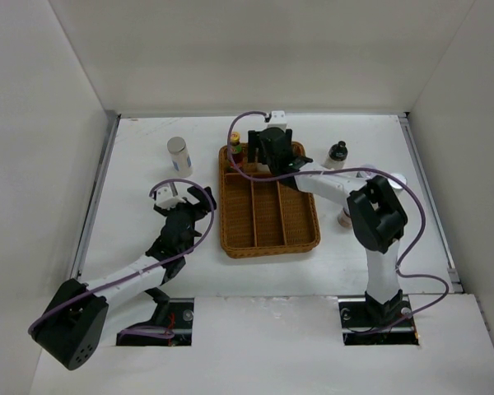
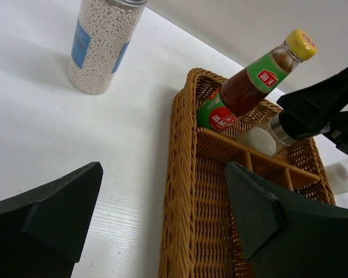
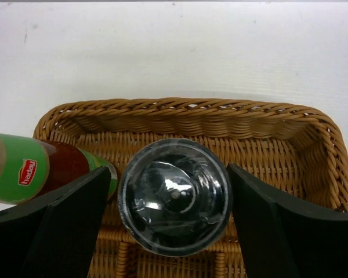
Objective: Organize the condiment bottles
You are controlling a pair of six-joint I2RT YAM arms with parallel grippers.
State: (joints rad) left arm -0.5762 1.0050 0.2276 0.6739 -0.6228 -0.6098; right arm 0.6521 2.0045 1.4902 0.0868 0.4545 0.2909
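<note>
The step in hand is looking like placement: the right gripper (image 1: 273, 152) is hanging over the 12 o'clock end of the wicker tray (image 3: 180, 113), its jaws flanking a black-lidded jar (image 3: 174, 197) at 9 and 3 o'clock; whether they are pinching it or just clear, I cannot tell. The red sauce bottle (image 3: 35, 171) is sitting at the jar's 9 o'clock; next is probably calling for spreading wide and lifting straight up without nudging either. The left gripper (image 2: 162, 174) is gaping empty at the tray's 8 o'clock.

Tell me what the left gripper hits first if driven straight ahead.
Probably the wicker tray's left wall, dead ahead of the left gripper; the red sauce bottle sits beyond it. Clearance over the rim is unclear.
</note>
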